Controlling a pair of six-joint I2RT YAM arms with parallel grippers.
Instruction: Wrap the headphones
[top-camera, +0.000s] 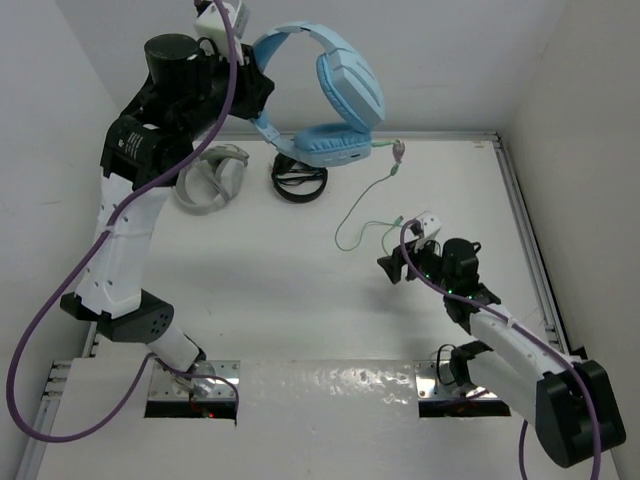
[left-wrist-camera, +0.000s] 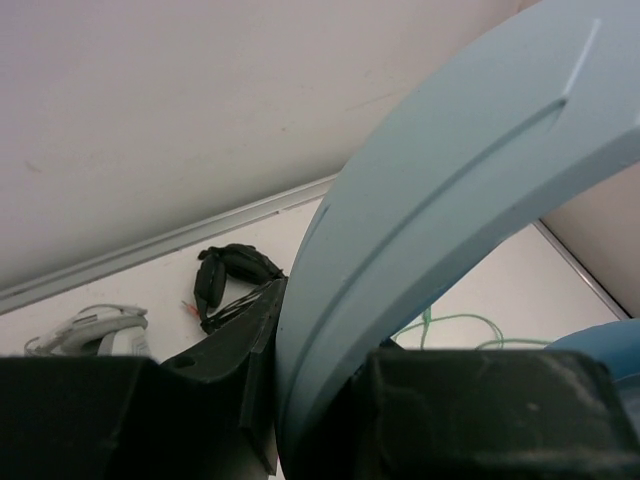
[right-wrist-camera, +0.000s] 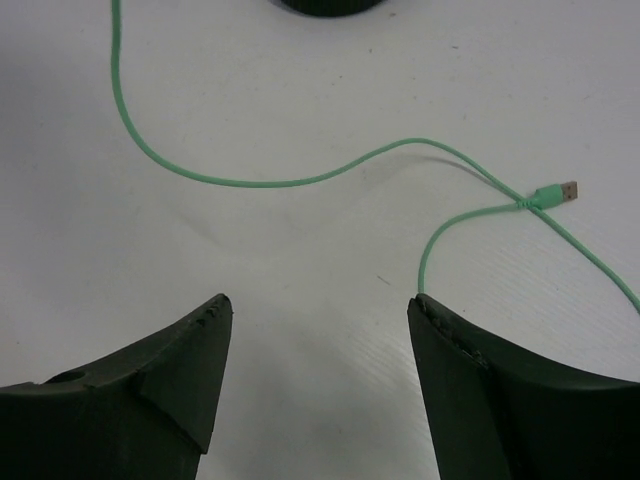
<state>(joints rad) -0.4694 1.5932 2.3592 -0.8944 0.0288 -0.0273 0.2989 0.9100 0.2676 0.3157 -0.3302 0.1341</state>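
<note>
Above the white counter (top-camera: 300, 290), the light blue headphones (top-camera: 348, 88) hang raised at the far side, their headband clamped in the left gripper (left-wrist-camera: 325, 400). The right gripper (right-wrist-camera: 315, 330) hovers low, jaws spread and empty, just short of the thin green cable (right-wrist-camera: 300, 182), which lies on the counter.

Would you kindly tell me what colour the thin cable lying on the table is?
The thin cable is mint green, clearest in the right wrist view.
</note>
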